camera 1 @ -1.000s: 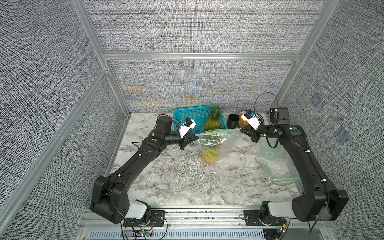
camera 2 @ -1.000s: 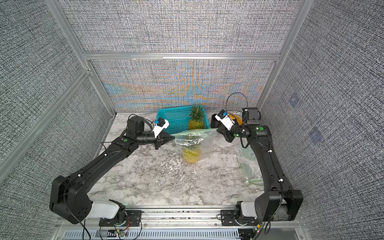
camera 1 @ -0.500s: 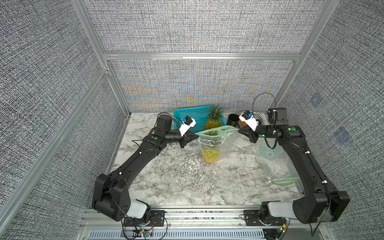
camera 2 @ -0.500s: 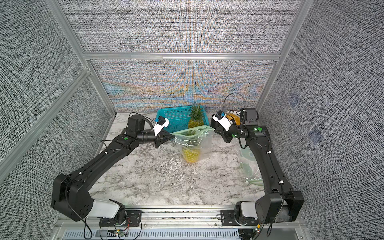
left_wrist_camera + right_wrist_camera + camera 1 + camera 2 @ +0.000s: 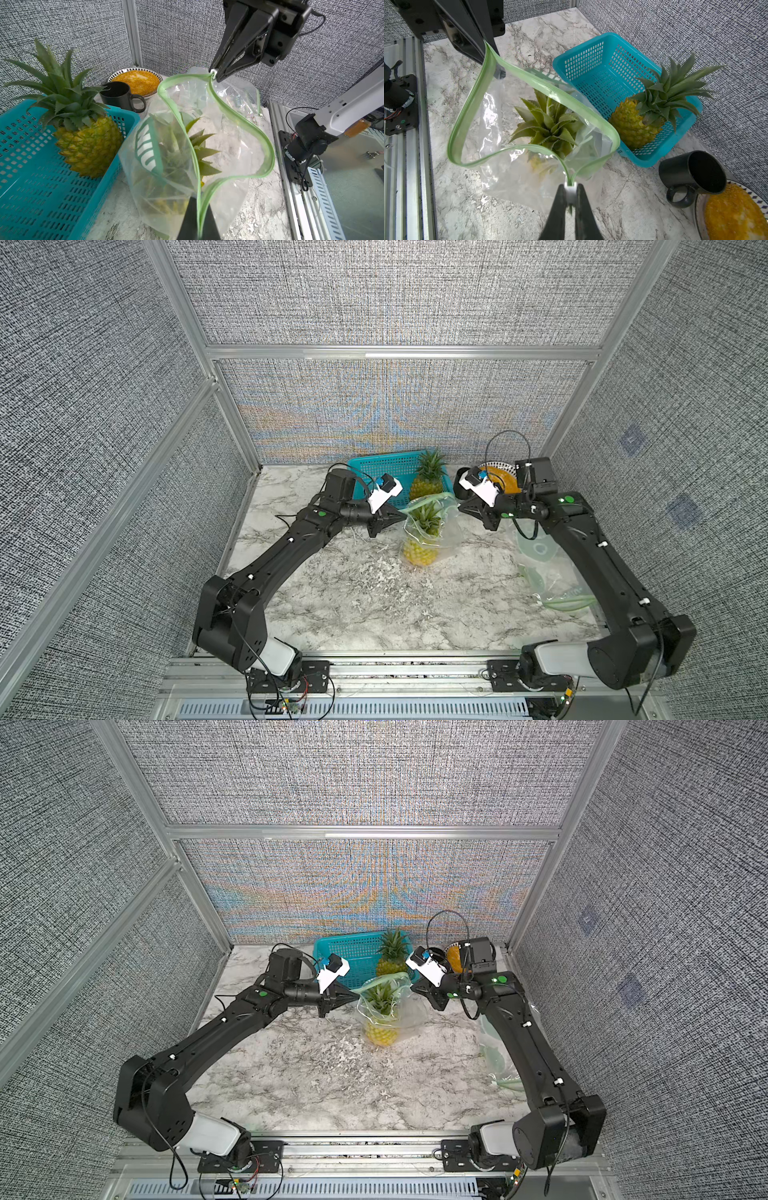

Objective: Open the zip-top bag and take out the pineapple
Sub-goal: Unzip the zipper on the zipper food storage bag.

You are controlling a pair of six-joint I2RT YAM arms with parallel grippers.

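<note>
I see my left gripper (image 5: 400, 515) closed tight on one end of the zip-top bag (image 5: 448, 531). It pinches the green strip (image 5: 529, 77) at the top of the bag. From the right wrist camera I can see it squeezing that corner flat.

My right gripper (image 5: 570, 196) is squeezed shut on the far end of the same strip. It is right on the little white slider (image 5: 570, 188), with one finger on each side of it.

The bag hangs between my two grippers, and its bottom sits on the counter (image 5: 353, 597). The top is open. The green strip makes a big wavy loop, and I can look straight down into it.

The pineapple (image 5: 548, 122) is inside the bag. It stands up on the counter, and its spiky leaves point up at the open top. The yellow part shows through the clear plastic in both top views.

Just behind the bag is a blue basket (image 5: 380, 466). A second pineapple (image 5: 426, 485) stands in the basket. Near it are a black mug (image 5: 695, 172) and a plate (image 5: 698, 209) with yellow stuff on it. Another clear bag (image 5: 559, 587) lies on the counter by my right arm.
</note>
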